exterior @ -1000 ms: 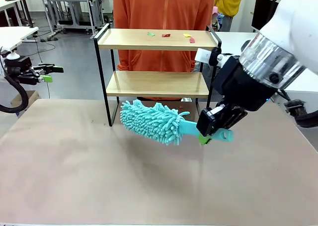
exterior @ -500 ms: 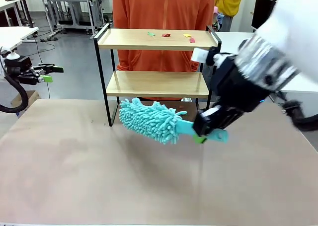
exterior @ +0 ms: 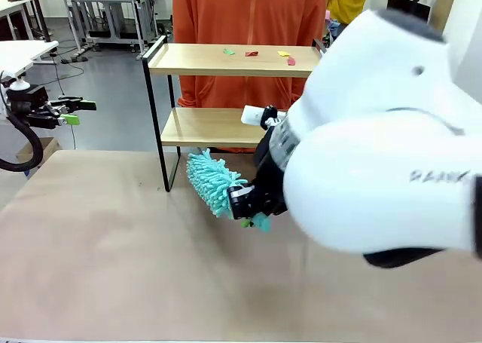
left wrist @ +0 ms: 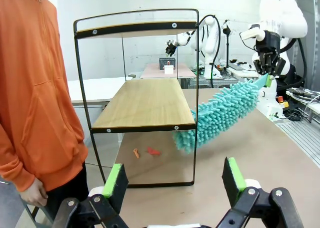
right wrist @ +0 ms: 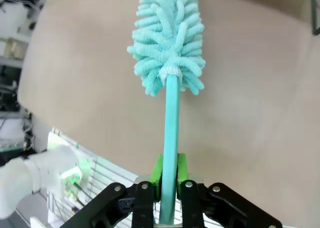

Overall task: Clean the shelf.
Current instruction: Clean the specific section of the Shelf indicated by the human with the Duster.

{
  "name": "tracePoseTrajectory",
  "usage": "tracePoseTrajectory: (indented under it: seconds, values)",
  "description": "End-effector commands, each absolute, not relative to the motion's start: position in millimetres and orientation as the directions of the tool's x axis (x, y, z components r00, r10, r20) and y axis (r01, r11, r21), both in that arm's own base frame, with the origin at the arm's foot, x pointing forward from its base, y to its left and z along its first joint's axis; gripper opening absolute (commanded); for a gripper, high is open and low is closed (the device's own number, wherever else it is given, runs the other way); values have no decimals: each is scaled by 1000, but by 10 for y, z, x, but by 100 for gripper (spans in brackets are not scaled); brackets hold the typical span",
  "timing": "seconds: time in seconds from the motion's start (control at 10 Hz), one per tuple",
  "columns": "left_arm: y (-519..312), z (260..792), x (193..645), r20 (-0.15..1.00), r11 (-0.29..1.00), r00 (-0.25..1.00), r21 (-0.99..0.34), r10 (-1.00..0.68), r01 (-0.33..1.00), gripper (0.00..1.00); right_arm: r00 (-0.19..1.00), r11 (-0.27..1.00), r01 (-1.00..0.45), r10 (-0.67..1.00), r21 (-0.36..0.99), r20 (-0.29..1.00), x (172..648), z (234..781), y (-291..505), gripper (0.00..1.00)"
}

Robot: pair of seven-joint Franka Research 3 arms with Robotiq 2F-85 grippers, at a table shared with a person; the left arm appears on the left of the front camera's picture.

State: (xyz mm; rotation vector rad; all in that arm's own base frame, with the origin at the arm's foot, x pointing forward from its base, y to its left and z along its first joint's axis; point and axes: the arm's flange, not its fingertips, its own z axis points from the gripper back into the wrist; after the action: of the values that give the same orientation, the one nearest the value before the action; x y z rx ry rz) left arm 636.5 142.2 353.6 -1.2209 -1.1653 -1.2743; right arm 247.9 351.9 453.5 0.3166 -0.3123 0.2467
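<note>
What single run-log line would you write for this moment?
right hand: shut on duster | left hand: open, apart from shelf | scraps: on shelf's top board

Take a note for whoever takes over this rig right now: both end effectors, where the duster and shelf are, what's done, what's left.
The left end effector is open and empty, held off the table's left side.
The right end effector is shut on the handle of the teal duster, whose head is low by the lower board.
The shelf stands upright at the far side of the table, with a person behind it.
Done: duster in hand.
Left: coloured scraps lie on the top board, and a couple more lie under the shelf; sweep them off.
</note>
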Motion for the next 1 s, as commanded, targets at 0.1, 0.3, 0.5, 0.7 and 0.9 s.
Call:
tracePoseTrajectory:
  seconds: [0.1, 0.3, 0.5, 0.7, 0.9]
  values:
    - [1412, 3565, 6349, 999, -62, -13, 11, -36, 998, 100, 895, 945, -204, 75, 256, 439, 2638, 4267, 3993, 13]
    - [1412, 3565, 6349, 999, -62, -13, 11, -36, 998, 100, 880, 944, -190, 42, 270, 472, 2687, 4183, 4155, 13]
    - [1412, 3565, 6349, 999, -62, -13, 11, -36, 998, 100, 888, 947, -144, -4, 287, 460, 2797, 4033, 4265, 13]
    - [1412, 3565, 6349, 999, -62, -13, 11, -36, 998, 100, 895, 937, -209, 68, 280, 441, 2615, 4188, 3947, 13]
    - [1412, 3565, 6349, 999, -62, -13, 11, -36, 998, 100, 895, 937, -209, 68, 280, 441, 2615, 4188, 3947, 13]
